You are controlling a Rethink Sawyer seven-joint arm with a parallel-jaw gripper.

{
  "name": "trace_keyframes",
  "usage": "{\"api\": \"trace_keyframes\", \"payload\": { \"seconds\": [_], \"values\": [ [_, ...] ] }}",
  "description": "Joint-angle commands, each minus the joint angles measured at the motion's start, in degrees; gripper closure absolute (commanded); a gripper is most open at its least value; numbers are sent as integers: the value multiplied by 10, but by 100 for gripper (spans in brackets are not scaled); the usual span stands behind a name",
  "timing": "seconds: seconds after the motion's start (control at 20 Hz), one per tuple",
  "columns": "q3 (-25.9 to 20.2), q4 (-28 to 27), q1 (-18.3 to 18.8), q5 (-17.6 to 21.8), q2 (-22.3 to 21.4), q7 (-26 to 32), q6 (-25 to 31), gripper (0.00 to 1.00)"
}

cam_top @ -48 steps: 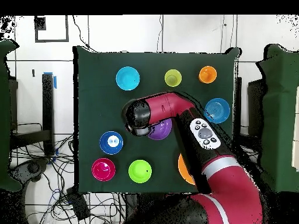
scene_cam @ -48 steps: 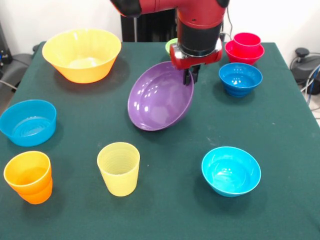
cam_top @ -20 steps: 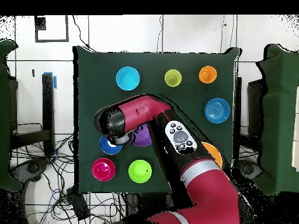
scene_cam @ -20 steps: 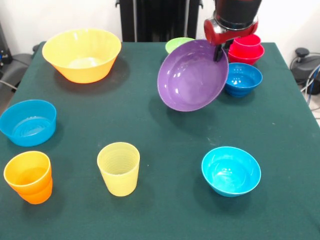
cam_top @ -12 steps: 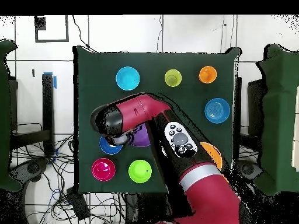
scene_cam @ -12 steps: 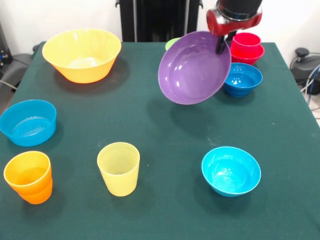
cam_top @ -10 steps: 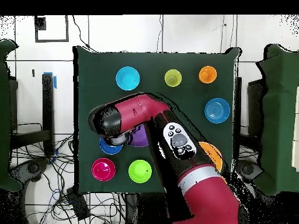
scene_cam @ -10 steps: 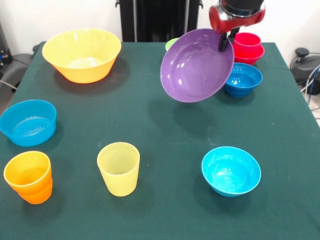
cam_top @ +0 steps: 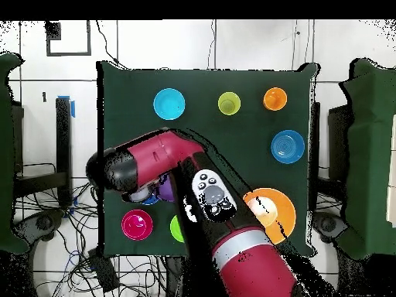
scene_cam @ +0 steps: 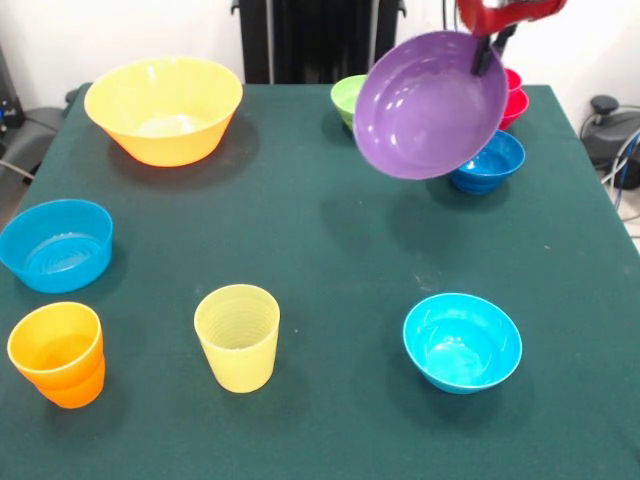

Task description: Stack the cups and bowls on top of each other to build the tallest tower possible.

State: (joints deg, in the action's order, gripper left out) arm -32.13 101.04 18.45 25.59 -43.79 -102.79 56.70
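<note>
Table (scene_cam: 320,250): you have one green table; everything not in the air stands on it, rims up and spaced apart except for the red stack, so each other piece can be picked alone.
Yellow-orange bowl (scene_cam: 163,108): one, the widest; you can judge it the natural base, left at its corner.
Purple bowl (scene_cam: 430,104): one, lifted clear of the table and tilted, inside facing the front camera. It hangs just above the blue bowl (scene_cam: 485,160) and in front of the red stack (scene_cam: 516,98).
Pincer (scene_cam: 484,52): closed on the purple bowl's upper rim; a rim hold explains the tilt.
Remaining bowls: you count four more open ones: light blue (scene_cam: 55,244), cyan (scene_cam: 462,341), blue, lime (scene_cam: 350,97).
Red stack: only a sliver shows behind the purple bowl; you cannot tell its parts here.
Cups: two in plain view, yellow (scene_cam: 238,337) and orange (scene_cam: 57,354).
</note>
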Motion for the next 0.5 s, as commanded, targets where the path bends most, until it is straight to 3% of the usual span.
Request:
{"api": "trace_keyframes", "payload": {
  "seconds": [0.05, 0.5],
  "values": [
    [26, 45, -46, -20, -19, -83, -1, 100],
    [44, 47, -77, -43, -15, -98, -24, 100]
  ]
}}
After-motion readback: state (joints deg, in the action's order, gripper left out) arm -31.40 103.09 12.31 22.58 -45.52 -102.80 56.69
